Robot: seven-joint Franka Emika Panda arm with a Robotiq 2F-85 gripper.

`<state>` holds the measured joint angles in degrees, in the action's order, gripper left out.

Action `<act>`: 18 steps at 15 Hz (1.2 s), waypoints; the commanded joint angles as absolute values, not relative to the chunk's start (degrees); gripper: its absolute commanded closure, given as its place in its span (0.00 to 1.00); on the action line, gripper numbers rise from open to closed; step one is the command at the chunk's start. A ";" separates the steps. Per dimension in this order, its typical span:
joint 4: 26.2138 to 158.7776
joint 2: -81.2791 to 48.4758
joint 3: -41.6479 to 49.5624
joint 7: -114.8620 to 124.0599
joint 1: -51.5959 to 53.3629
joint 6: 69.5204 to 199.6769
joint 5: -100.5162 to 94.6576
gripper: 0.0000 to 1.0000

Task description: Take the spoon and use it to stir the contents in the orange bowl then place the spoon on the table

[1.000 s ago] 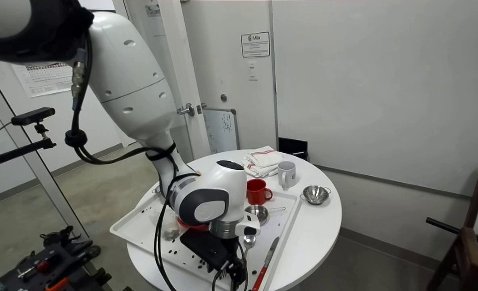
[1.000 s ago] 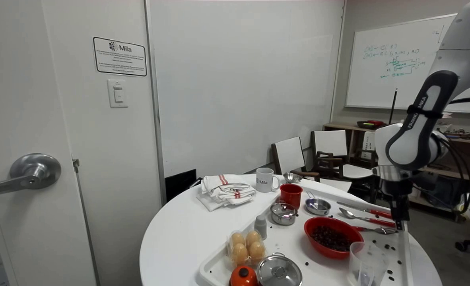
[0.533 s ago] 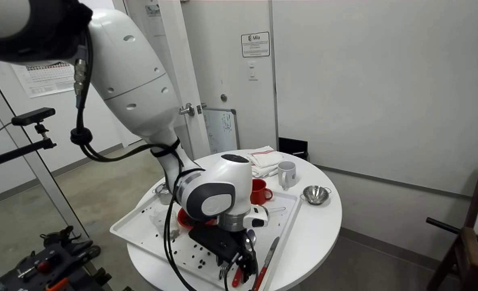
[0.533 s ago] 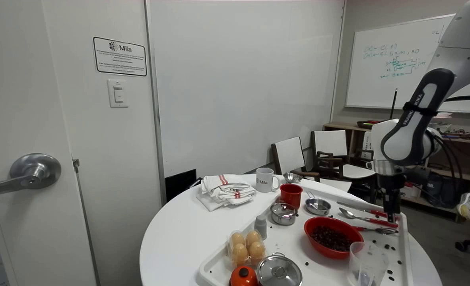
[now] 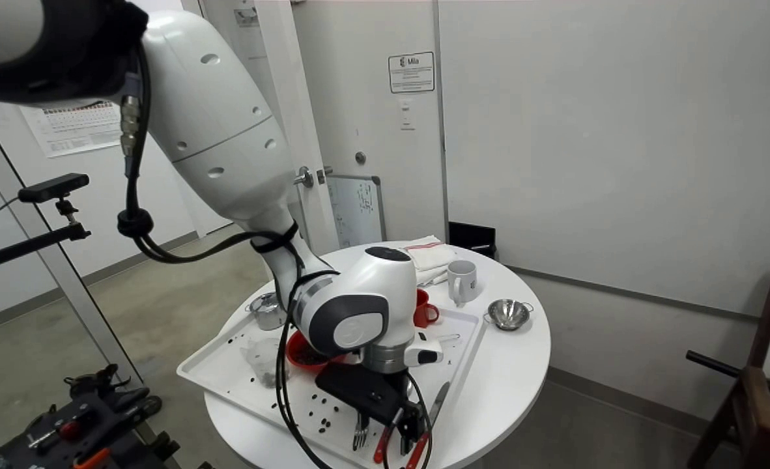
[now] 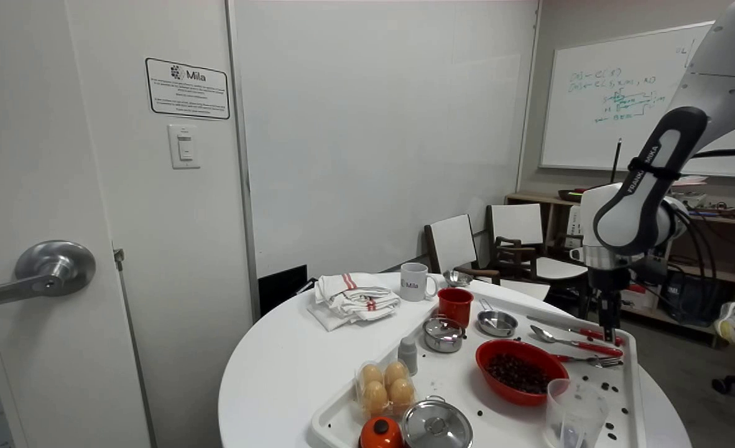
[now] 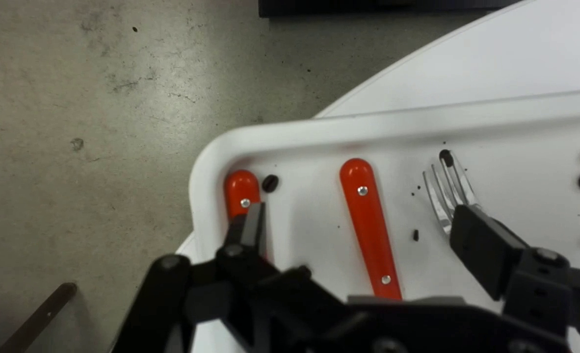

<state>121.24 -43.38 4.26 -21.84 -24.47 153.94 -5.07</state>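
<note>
While a sign (image 6: 187,88) headed "Mila" hung leftmost in an exterior view, the white table (image 6: 280,373) bore a "Mila" mug (image 6: 413,283), then a tray (image 6: 454,391) holding the orange bowl (image 6: 513,396) of dark beans (image 6: 518,373) and the spoon (image 6: 576,343). Rightmost, beneath the bent arm (image 6: 646,190) marked "FRANK…MIKA", the downturned gripper (image 7: 360,223) had shifted leftward since a second earlier, fingers (image 7: 486,250) apart, the spoon's handle (image 7: 372,229) between them in the wrist view.

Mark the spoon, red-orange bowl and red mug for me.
Spoon (image 7: 372,229), in the wrist view: its red handle.
Red-orange bowl (image 6: 519,398), in an exterior view: its outer wall.
Red mug (image 6: 457,309), in an exterior view: side of its body.
</note>
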 commanded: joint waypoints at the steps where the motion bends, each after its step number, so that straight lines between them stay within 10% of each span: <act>1: 119.51 -45.22 1.53 -26.16 -27.05 153.03 -3.92 0.03; 14: 117.80 -48.50 0.34 -27.33 -29.78 151.15 -3.16 0.09; 15: 117.82 -48.57 0.44 -27.28 -30.05 151.17 -3.16 0.33; 18: 117.57 -48.56 0.30 -27.58 -30.84 150.88 -3.20 0.50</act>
